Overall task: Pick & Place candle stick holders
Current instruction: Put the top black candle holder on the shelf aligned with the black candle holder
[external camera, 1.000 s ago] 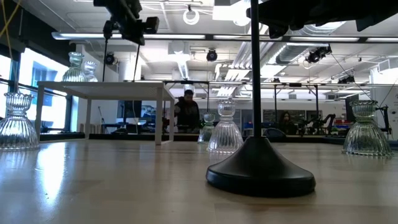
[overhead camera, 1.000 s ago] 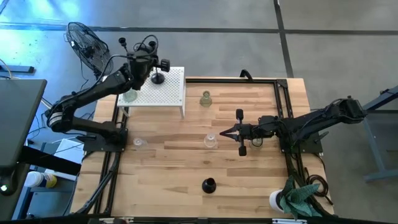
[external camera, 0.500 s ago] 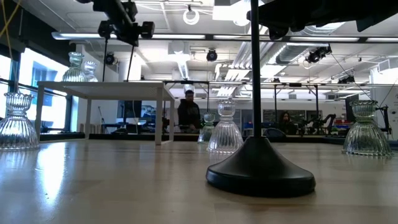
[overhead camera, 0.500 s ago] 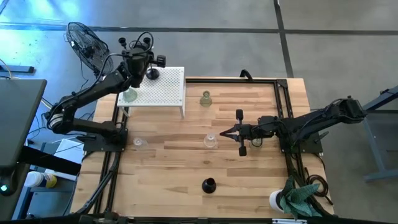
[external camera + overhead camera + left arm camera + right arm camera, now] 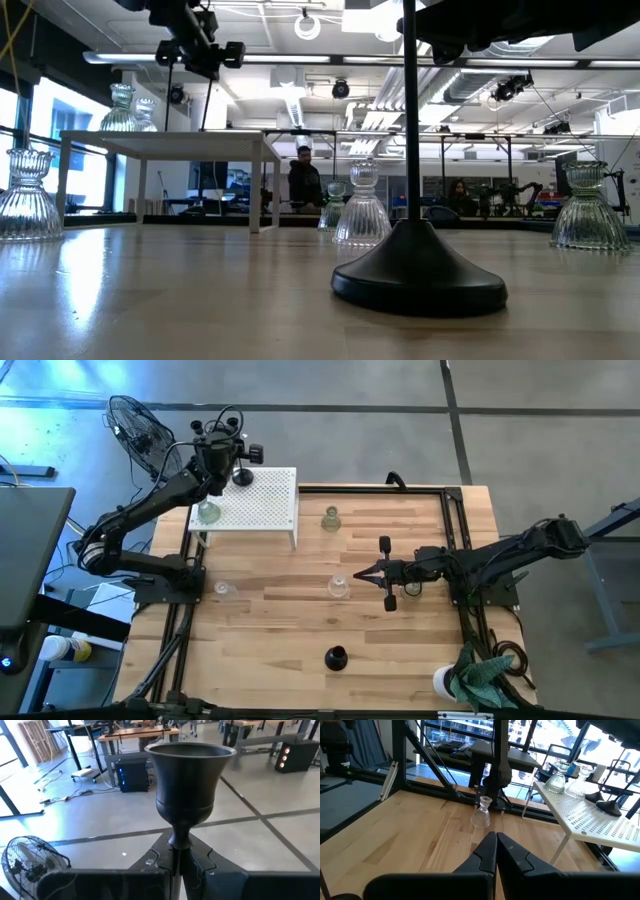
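My left gripper (image 5: 237, 470) is over the middle of the white perforated stand's far edge, shut on a black candle stick holder (image 5: 190, 775) with a cup-shaped top. Two clear glass holders (image 5: 555, 779) stand on that stand. More glass holders stand on their bases on the wooden table (image 5: 331, 518) (image 5: 338, 586) (image 5: 225, 590). Another black holder (image 5: 336, 657) stands near the front edge. My right gripper (image 5: 358, 574) is shut and empty, well above the table's middle, just right of a glass holder. My left gripper pinches the black holder's thin stem (image 5: 179, 842) between its two fingers, just below the cup. The fingers come level from the near side, across the stem. The holder stands upright. Its base (image 5: 605, 806) is at the stand's top; whether it touches I cannot tell.
A white cup and green cloth (image 5: 465, 680) lie at the front right corner. Black frame rails (image 5: 455, 530) run along the table's edges. A fan (image 5: 135, 425) stands beyond the far left corner. People show in the room behind (image 5: 303, 180).
My left gripper has moved toward the table's far left with the black holder, a short way, to the middle of the stand's far edge. The holder stays upright in the hold.
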{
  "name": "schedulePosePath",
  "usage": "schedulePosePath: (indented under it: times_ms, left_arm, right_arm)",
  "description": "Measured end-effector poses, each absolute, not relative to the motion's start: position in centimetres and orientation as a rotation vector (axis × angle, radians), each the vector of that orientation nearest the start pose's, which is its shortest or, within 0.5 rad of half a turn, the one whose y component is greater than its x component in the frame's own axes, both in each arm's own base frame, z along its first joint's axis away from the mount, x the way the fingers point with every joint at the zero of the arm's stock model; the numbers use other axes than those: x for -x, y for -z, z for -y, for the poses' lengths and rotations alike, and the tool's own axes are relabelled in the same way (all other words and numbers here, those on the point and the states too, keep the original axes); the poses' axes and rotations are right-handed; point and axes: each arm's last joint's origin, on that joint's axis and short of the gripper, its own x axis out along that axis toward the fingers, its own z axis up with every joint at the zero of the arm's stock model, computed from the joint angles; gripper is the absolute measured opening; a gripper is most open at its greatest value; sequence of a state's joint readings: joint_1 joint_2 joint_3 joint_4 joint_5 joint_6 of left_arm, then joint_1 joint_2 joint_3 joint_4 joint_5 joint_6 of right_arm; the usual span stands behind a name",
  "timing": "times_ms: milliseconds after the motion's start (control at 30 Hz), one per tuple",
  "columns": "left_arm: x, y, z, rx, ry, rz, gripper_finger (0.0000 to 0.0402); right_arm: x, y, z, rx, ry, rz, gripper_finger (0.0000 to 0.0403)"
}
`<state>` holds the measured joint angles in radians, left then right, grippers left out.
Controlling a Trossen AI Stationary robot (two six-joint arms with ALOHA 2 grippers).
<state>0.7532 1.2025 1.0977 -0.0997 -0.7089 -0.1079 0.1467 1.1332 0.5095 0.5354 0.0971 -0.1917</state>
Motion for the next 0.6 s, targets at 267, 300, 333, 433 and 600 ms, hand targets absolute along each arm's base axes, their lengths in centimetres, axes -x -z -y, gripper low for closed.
schedulePosePath:
  times_ms: [267,300,333,433,600]
  left_arm:
    - [-17.9,-36.9,-19.4,0.067,-1.468,-0.123,0.0013]
    - [-17.9,-36.9,-19.4,0.065,-1.465,-0.124,0.0013]
    - [-18.0,-36.9,-19.5,0.066,-1.46,-0.124,0.0013]
    - [-17.7,-36.5,-20.0,0.075,-1.446,-0.132,0.0013]
    - [-17.6,-35.4,-20.2,0.078,-1.477,-0.109,0.0014]
  right_arm:
    - [-23.6,-24.0,-3.2,0.203,-0.058,-0.083,0.0002]
    - [-23.6,-24.0,-3.2,0.202,-0.058,-0.083,0.0002]
    - [-23.6,-24.0,-3.2,0.202,-0.058,-0.083,0.0001]
    - [-23.6,-24.0,-3.2,0.203,-0.058,-0.083,0.0001]
    - [-23.6,-24.0,-3.2,0.202,-0.06,-0.084,0.0001]
